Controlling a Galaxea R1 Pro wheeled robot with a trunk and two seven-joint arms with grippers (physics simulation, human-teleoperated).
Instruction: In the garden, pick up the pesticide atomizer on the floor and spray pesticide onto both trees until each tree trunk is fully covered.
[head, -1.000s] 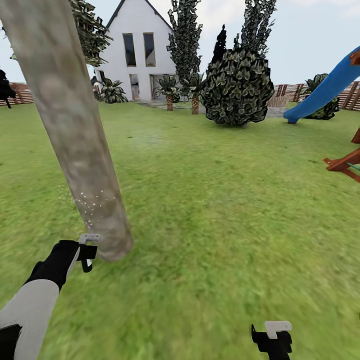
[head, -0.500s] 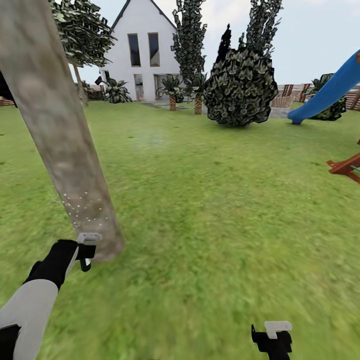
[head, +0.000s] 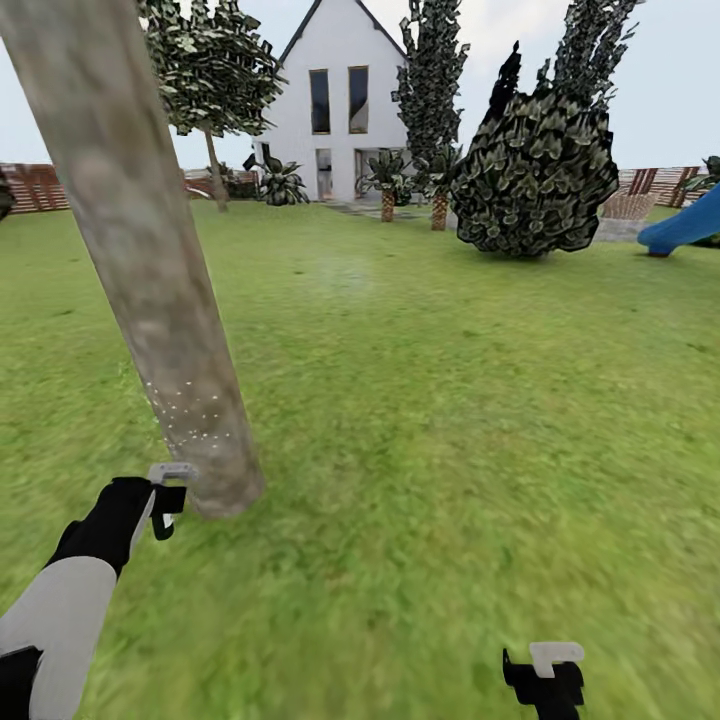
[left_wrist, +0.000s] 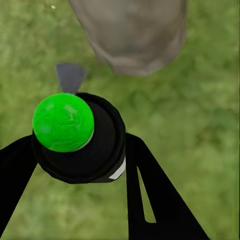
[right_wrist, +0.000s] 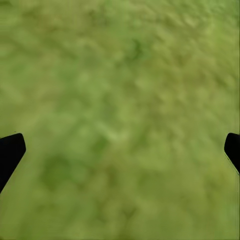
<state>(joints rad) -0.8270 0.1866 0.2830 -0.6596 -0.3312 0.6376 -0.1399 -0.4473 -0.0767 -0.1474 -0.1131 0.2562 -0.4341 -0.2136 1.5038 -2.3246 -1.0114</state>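
A thick, mottled grey-brown tree trunk (head: 150, 260) leans across the left of the head view, its base in the grass floor (head: 430, 420). Fine white specks dot the trunk's lower part (head: 192, 415). My left gripper (head: 165, 497) hangs beside the trunk's base, shut on the pesticide atomizer (left_wrist: 80, 140). The atomizer is a black bottle with a bright green round top and a grey nozzle facing the trunk's foot (left_wrist: 135, 35). My right gripper (head: 545, 685) is low at the right, open over bare grass (right_wrist: 120, 100). A second leafy tree (head: 215, 70) stands far back left.
A white house (head: 340, 100) stands at the back, with tall dark conifers (head: 432, 70) and small palm plants before it. A big round dark bush (head: 540, 170) is at the back right, a blue slide (head: 680, 225) at the right edge, and a slatted fence (head: 35, 185) at the far left.
The whole view has turned left: house, bush and slide have slid right and the far leafy tree has come in. Both grippers keep their places in the picture.
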